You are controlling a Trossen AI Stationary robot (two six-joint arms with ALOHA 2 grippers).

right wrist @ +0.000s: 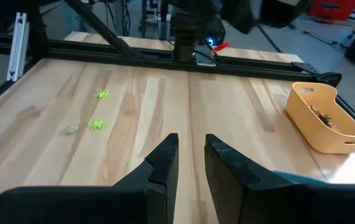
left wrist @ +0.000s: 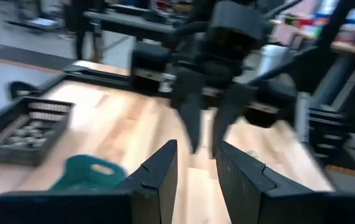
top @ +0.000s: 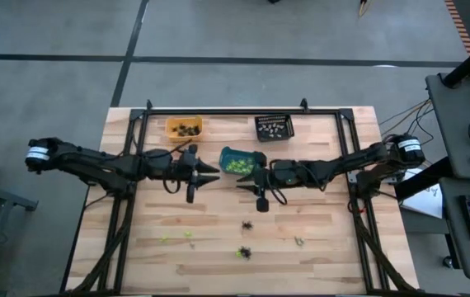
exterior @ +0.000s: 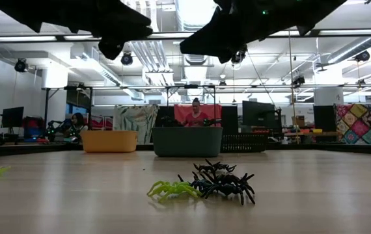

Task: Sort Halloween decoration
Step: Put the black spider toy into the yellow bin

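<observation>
Behind the wooden table [top: 317,247] I see a workshop with monitors, benches and a person sitting at a desk past the far edge. Both my arms reach in over the middle of the tabletop and meet nose to nose. My left gripper [top: 212,172] hangs above the wood just beside the teal bin [top: 241,161]; its fingers [left wrist: 159,171] stand a little apart with a narrow gap, and I see nothing between them. My right gripper [top: 242,182] hovers on the other side of that bin, fingers [right wrist: 164,163] likewise slightly parted around a slim gap and empty. The teal bin holds lime green pieces. Toward the far edge sit the orange bin [top: 183,127], with dark pieces inside, and the black bin [top: 274,126], with pale ones. The Halloween decoration still loose on the table lies on the near half: a black spider [top: 246,224] below the grippers, then a tangle of black spiders [exterior: 224,182] touching a lime green spider [exterior: 171,189] nearer the front edge. A few more lime green spiders [top: 177,237] lie off to the left side, well apart from that cluster, and a small pale piece [top: 298,242] rests to the right of it.
</observation>
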